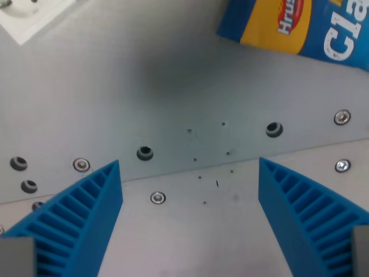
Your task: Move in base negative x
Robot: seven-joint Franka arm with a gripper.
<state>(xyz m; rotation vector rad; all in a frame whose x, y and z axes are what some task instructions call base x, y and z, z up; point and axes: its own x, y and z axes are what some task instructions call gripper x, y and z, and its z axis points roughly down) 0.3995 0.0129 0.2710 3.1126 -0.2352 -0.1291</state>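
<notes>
End effector [189,167] spread over table [173,86], apparently empty.

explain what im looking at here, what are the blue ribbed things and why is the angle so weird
This single picture comes from a camera mounted on a robot arm's wrist, looking down past its own hand. The two blue ribbed wedges are the fingers of its gripper; they stand wide apart, with nothing between them, so the gripper is open and empty. Below is a grey metal table made of plates, with a seam, screws and small holes. At the top, on the wrist view's right, lies a blue and yellow package with printed lettering, only partly in frame. At the top on the wrist view's left, a white object shows just a corner; I cannot tell what it is.
</notes>
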